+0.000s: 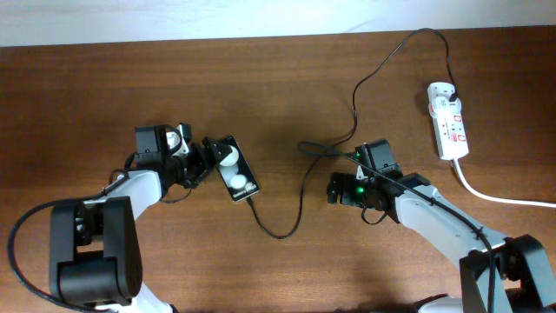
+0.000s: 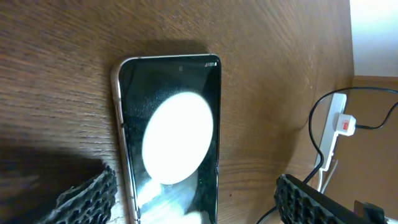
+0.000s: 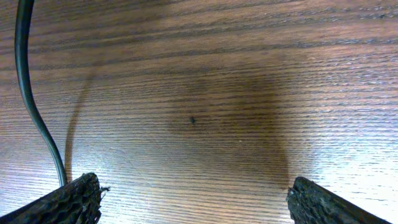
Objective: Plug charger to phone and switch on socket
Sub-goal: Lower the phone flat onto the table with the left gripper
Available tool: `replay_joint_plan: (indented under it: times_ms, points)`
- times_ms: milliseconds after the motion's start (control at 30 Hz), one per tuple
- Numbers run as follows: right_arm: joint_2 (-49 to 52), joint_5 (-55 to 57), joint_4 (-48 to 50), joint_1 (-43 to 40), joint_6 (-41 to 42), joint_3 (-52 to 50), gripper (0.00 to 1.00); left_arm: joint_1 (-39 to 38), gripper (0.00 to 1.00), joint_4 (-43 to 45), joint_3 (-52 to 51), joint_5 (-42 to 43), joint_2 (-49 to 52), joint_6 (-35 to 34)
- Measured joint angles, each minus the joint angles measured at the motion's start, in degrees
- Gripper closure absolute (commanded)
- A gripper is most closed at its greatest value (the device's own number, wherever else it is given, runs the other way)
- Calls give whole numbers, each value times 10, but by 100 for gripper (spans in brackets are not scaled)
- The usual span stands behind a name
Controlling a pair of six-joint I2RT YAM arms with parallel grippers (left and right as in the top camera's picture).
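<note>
The black phone (image 1: 235,169) lies face up on the wooden table, two white blobs shown on its screen. My left gripper (image 1: 201,163) is open at its left end; in the left wrist view the fingers (image 2: 193,196) stand wide apart either side of the phone (image 2: 171,130), not closed on it. The charger cable (image 1: 301,187) runs from its white plug (image 1: 452,94) in the white socket strip (image 1: 447,120), loops across the table and ends at the phone's lower end (image 1: 248,201). My right gripper (image 1: 334,189) is open and empty beside the cable (image 3: 36,112).
The strip's thick white cord (image 1: 504,198) trails off to the right edge. The strip (image 2: 333,124) also shows far off in the left wrist view. Only bare wood lies between the right fingers (image 3: 193,196).
</note>
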Motion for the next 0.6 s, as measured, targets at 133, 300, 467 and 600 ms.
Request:
replay_joint_plan:
  times_ms: [133,300,467,600]
  points:
    - [0,0,0,0,0,0,1,-3,13,16,-3,-2,1,0]
    - [0,0,0,0,0,0,1,-62,12,64,-5,-39,5,0]
    - [0,0,0,0,0,0,1,-129,7,94,-6,-71,7,0]
    - [0,0,0,0,0,0,1,-110,1,107,-7,-43,10,0]
